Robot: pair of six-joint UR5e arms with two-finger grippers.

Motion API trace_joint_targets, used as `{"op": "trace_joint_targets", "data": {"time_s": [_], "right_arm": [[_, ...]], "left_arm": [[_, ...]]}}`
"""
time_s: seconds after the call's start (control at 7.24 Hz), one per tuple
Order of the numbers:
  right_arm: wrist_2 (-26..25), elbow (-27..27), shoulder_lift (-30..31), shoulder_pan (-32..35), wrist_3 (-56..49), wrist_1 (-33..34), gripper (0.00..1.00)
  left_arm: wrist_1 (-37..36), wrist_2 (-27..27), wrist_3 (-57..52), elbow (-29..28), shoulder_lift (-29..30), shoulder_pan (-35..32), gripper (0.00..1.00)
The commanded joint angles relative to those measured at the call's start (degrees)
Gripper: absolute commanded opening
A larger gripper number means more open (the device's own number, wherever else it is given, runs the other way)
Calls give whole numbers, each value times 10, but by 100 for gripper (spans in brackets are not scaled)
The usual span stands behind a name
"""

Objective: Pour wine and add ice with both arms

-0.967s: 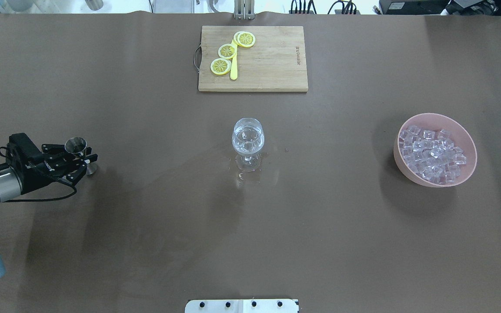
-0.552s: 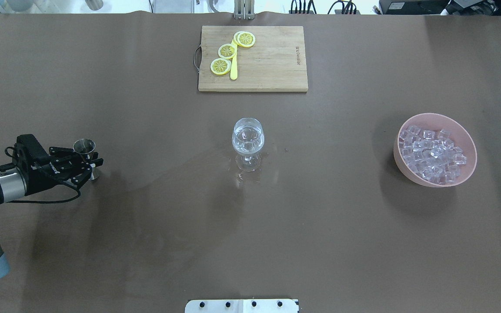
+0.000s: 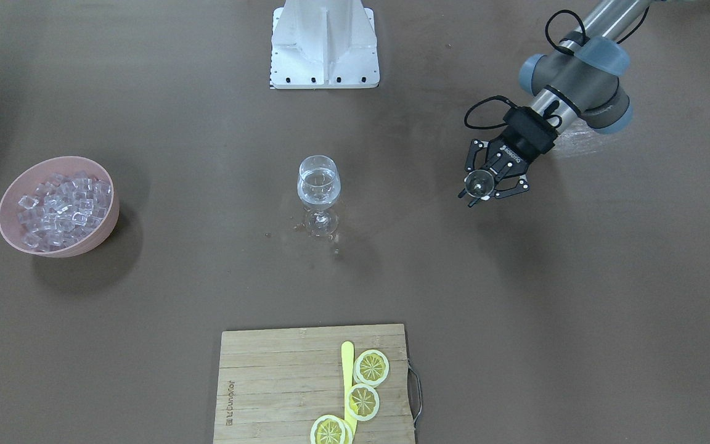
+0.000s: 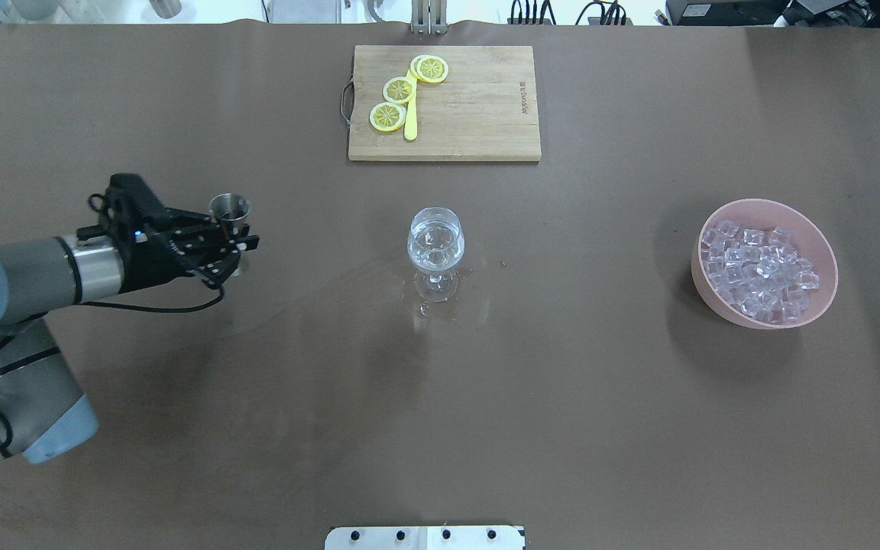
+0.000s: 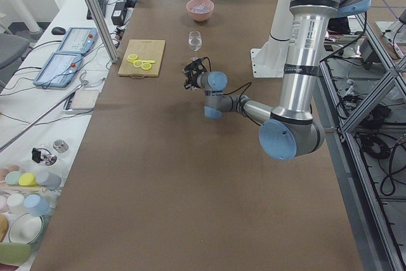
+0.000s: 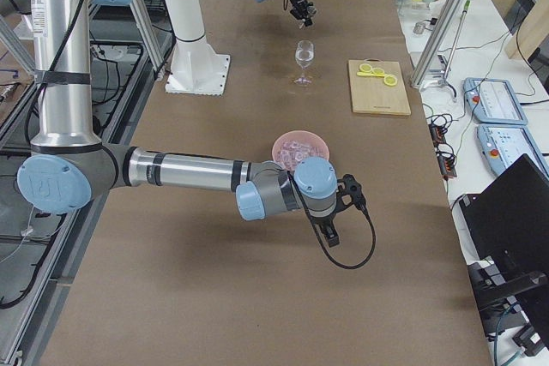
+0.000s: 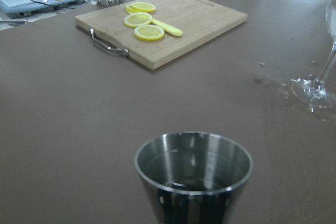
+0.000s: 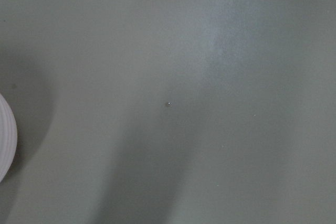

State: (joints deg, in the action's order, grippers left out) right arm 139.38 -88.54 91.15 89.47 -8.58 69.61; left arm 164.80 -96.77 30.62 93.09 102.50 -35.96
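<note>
My left end effector is clenched on the steel jigger (upright, off the surface), well apart from the wine glass. My right end effector is released.

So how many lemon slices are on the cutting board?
4 lemon slices on the cutting board, along the yellow utensil: one nearest the robot, one mid-row, two overlapping at the far end, the lower one mostly hidden.
</note>
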Motion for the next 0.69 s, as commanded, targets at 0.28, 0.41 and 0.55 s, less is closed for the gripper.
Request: {"op": "trace_joint_targets", "data": {"time_s": [0.28, 0.41, 0.55], "right_arm": [[-1, -1, -11, 0, 13, 0, 100], [0, -1, -9, 1, 25, 0, 100], [0, -1, -9, 1, 40, 0, 100]], "left_arm": [[-117, 0, -74, 3, 137, -3, 0], [-121, 1, -75, -4, 152, -3, 0], [-122, 3, -76, -5, 162, -4, 0]]}}
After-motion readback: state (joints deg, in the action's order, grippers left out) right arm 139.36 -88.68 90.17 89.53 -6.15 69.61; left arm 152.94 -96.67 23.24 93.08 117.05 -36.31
